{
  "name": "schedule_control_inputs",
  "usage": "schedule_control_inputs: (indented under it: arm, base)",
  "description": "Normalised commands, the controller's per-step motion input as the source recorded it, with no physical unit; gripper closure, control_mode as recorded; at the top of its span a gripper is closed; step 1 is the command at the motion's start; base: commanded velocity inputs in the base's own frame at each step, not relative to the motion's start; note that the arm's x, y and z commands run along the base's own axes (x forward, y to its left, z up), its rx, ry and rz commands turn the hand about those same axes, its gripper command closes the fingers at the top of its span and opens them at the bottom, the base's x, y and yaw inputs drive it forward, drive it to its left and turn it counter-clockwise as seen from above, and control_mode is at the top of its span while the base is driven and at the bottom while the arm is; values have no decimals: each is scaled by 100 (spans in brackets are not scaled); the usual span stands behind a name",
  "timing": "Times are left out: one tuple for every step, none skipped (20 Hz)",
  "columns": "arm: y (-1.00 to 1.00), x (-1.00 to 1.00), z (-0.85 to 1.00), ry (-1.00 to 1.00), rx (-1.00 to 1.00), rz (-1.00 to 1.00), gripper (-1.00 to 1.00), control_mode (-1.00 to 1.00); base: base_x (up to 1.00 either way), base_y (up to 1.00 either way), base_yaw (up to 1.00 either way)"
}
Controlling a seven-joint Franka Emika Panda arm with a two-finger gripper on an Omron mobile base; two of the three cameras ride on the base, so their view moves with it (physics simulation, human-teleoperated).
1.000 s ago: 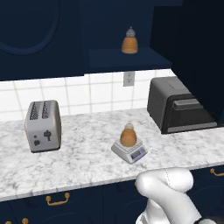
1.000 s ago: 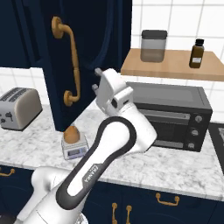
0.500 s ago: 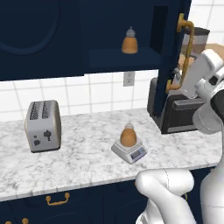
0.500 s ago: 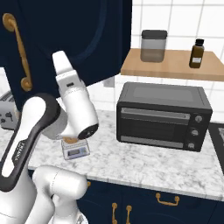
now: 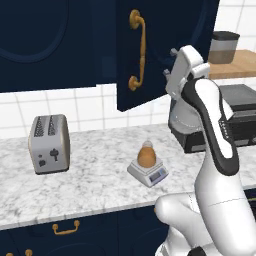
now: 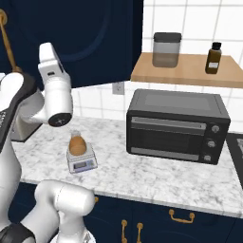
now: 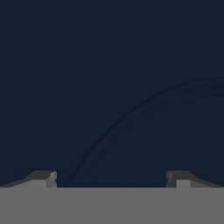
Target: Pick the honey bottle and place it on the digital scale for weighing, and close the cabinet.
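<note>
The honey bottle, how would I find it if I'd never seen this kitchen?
Look at the marble counter between the silver toaster and the black oven. A small flat grey scale sits there, and the honey bottle stands on it. It's the amber, beehive-shaped thing with a grey pointed cap.

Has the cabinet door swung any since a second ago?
Yes. In the left base view the cabinet door has swung left, toward shut: its gold handle now sits left of the toaster oven, nearly over the digital scale.
</note>
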Motion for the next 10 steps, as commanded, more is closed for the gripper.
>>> schedule_control_inputs:
  arm:
    - [10,100,0,3,0,3,-100,-100]
    - [9,100,-3,4,0,3,-100,-100]
    - [0,100,-12,3,0,7,-100,-100]
    - [0,100,-13,0,1,7,-100,-100]
    - [0,100,-11,0,0,7,-100,-100]
    - [0,94,-9,0,0,7,-100,-100]
    - [0,76,-7,0,0,7,-100,-100]
    - [0,63,-6,0,0,4,-100,-100]
    - [0,72,-8,0,0,3,-100,-100]
    - [0,78,-9,0,0,1,-100,-100]
  base:
    - [0,0,0]
    - [0,0,0]
    - [0,0,0]
    - [0,0,0]
    - [0,0,0]
    - [0,0,0]
    - [0,0,0]
    - [0,0,0]
    - [0,0,0]
    - [0,0,0]
